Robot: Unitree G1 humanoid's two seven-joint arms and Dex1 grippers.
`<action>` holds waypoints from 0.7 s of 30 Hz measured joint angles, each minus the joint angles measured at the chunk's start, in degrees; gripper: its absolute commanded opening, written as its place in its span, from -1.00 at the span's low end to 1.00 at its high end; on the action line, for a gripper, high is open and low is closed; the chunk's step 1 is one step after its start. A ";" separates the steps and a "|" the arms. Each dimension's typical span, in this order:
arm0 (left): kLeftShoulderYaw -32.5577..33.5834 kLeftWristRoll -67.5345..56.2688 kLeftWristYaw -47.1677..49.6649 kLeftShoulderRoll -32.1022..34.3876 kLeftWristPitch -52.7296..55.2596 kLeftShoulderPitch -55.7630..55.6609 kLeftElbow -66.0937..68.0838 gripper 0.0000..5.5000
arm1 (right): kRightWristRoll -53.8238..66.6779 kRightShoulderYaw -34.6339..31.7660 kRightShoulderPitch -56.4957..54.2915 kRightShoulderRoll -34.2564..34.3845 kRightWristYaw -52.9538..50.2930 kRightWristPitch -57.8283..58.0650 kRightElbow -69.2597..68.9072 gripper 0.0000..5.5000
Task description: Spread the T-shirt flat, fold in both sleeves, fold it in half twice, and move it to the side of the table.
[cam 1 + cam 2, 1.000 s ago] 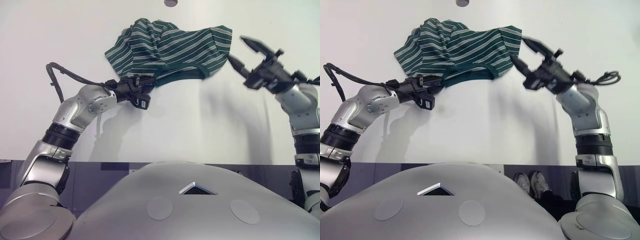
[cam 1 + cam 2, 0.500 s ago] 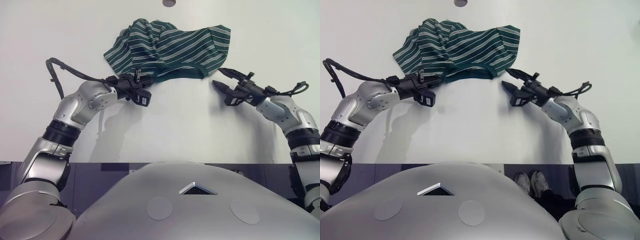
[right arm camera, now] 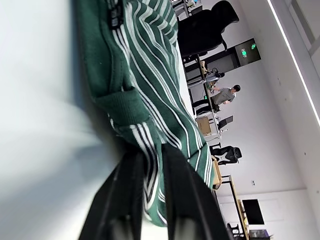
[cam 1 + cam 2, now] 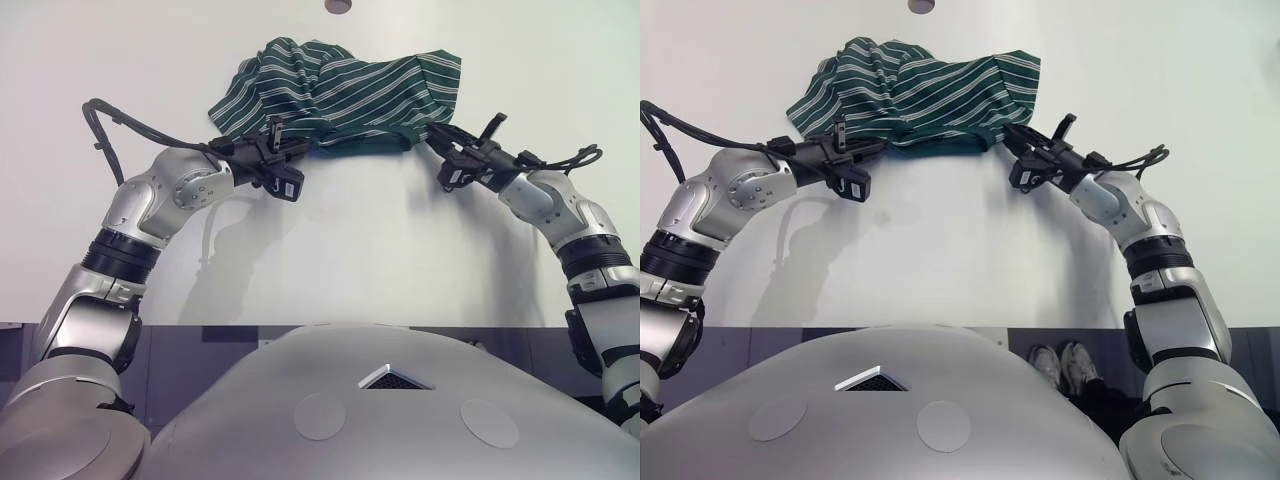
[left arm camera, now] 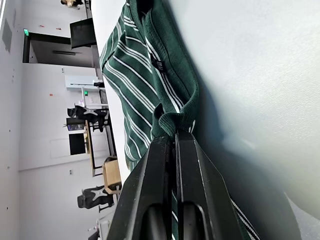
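Note:
The green striped T-shirt point(image 4: 340, 85) lies crumpled in a heap at the far middle of the white table point(image 4: 350, 250). My left gripper point(image 4: 298, 150) is at the shirt's near-left edge, shut on a fold of the ribbed collar point(image 5: 172, 122). My right gripper point(image 4: 433, 136) is at the shirt's near-right corner. In the right wrist view its two fingers point(image 3: 175, 170) stand close together with striped fabric point(image 3: 150, 145) pinched between them. One sleeve shows at the shirt's right end.
A small round hole point(image 4: 338, 5) sits in the table just beyond the shirt. Bare white tabletop stretches between the arms and out to both sides. The table's near edge point(image 4: 200, 322) runs below the arms.
My right arm has swung down and in from a raised, open pose to the shirt's near-right corner and closed on the fabric. The left gripper has shifted slightly farther, still holding the collar.

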 measured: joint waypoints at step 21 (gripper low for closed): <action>11.61 -63.67 -42.04 17.42 33.67 -8.23 -27.17 -1.00 | 69.18 -13.57 -3.65 -29.96 66.59 56.77 -48.54 -0.99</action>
